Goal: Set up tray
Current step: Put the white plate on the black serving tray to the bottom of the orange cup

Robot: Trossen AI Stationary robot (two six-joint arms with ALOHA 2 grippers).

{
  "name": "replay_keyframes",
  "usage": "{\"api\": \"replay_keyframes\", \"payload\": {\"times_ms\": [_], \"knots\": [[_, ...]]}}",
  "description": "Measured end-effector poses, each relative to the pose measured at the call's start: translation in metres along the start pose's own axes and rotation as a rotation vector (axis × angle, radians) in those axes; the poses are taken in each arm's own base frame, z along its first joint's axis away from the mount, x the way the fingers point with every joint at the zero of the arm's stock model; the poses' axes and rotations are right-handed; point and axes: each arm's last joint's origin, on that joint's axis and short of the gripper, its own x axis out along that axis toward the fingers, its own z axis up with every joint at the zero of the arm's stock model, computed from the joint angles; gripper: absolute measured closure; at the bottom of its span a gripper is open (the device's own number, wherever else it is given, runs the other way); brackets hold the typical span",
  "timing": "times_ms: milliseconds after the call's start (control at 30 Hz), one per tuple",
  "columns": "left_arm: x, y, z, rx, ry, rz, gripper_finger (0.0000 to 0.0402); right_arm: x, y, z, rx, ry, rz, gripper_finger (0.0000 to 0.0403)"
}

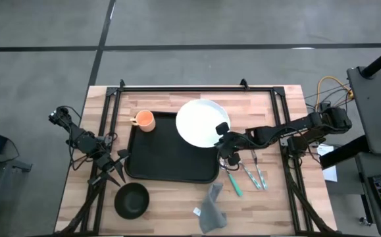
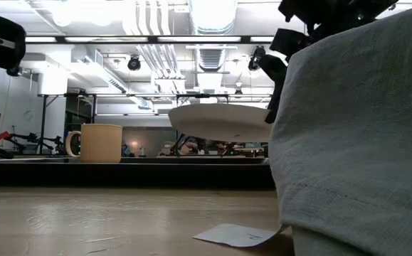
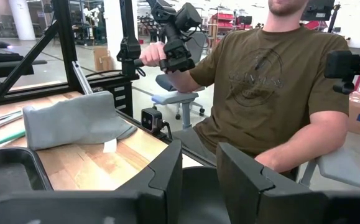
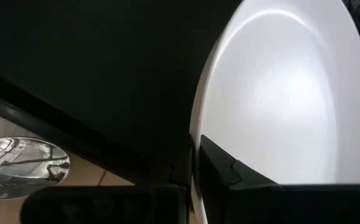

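Plate placement onto tray

The right gripper (image 1: 222,135) clamps the white plate (image 1: 200,122) rim; the tray (image 1: 170,168) lies beneath its jaws. Lower level, then release. The left gripper (image 1: 114,166) waits, jaws narrowly apart.

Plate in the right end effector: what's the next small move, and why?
Probably lower it and shift it left, further over the tray. The right end effector grips the white plate at its rim; in the low view the plate hangs tilted above the tray, not resting on it. From above it overhangs the tray's far right corner. The left end effector waits near the black bowl.
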Motion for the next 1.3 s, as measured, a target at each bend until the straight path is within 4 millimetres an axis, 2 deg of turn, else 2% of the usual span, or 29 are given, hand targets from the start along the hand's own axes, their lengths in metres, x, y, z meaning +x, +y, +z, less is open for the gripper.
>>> {"api": "replay_keyframes", "payload": {"times_ms": [133,233,467,600,767,933,1300], "knots": [[0.000,0.000,0.000,0.000,0.000,0.000,0.0321,0.001,-0.002,0.008,0.004,-0.025,0.011,0.0394],[0.000,0.000,0.000,0.000,0.000,0.000,0.0321,0.010,-0.001,0.018,-0.014,-0.021,0.025,0.0394],[0.000,0.000,0.000,0.000,0.000,0.001,0.0321,0.052,0.005,0.052,-0.139,0.049,0.095,0.0394],[0.000,0.000,0.000,0.000,0.000,0.000,0.0321,0.075,0.004,0.072,-0.153,0.084,0.120,0.0394],[0.000,0.000,0.000,0.000,0.000,0.001,0.0321,0.095,0.000,0.093,-0.135,0.087,0.158,0.0394],[0.000,0.000,0.000,0.000,0.000,0.000,0.0321,0.111,0.004,0.103,-0.160,0.057,0.214,0.0395],[0.000,0.000,0.000,0.000,0.000,0.000,0.0321,0.143,0.017,0.126,-0.245,-0.018,0.205,0.0395]]}}
